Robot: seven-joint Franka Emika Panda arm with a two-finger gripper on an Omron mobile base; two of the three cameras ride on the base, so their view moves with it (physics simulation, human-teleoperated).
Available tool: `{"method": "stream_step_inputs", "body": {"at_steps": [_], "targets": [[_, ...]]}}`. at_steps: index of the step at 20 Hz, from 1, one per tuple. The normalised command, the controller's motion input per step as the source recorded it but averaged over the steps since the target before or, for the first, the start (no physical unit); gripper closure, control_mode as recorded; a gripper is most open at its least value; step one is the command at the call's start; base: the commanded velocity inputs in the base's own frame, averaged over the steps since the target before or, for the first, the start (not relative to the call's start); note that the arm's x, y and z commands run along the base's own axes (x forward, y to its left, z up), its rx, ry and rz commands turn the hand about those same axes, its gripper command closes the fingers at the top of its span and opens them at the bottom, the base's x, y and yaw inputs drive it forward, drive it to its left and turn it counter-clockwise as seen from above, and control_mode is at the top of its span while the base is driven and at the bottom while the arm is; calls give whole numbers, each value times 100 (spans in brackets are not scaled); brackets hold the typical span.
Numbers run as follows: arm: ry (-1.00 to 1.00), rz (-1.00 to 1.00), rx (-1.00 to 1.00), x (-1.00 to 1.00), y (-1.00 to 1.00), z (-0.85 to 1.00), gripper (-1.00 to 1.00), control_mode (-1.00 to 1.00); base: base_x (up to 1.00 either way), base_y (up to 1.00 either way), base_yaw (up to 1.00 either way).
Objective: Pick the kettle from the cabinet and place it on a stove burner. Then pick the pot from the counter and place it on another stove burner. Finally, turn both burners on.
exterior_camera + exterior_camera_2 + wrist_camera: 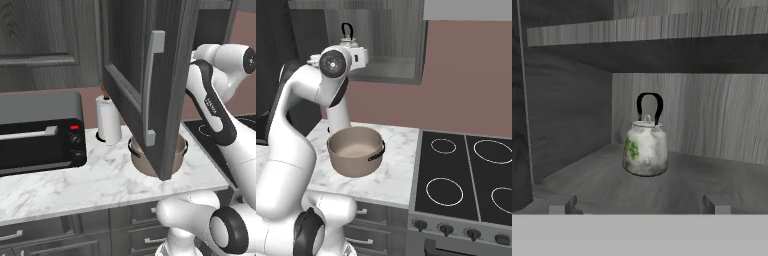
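White floral kettle (645,150) upright on the cabinet (722,115) shelf, ahead of my end effector (639,204) | fingers spread wide, nothing held, kettle apart from them | tan pot (355,151) on the marble desk (396,172) beside the black cooktop (456,175) | cabinet door (145,85) swung open

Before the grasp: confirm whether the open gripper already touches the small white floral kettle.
No: the small white floral kettle stands free on the grey cabinet shelf, beyond the gripper.

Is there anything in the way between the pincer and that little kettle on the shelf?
No. In the hand view, just bare shelf floor lies between the open pincer and the kettle.
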Motion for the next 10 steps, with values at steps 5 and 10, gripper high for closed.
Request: {"method": "stream_step_inputs", "body": {"at_steps": [5,10], "targets": [[-16,4,0,0,0,6,-100,-100,0,0,0],[-2,0,0,0,5,3,-100,-100,0,0,0]]}}
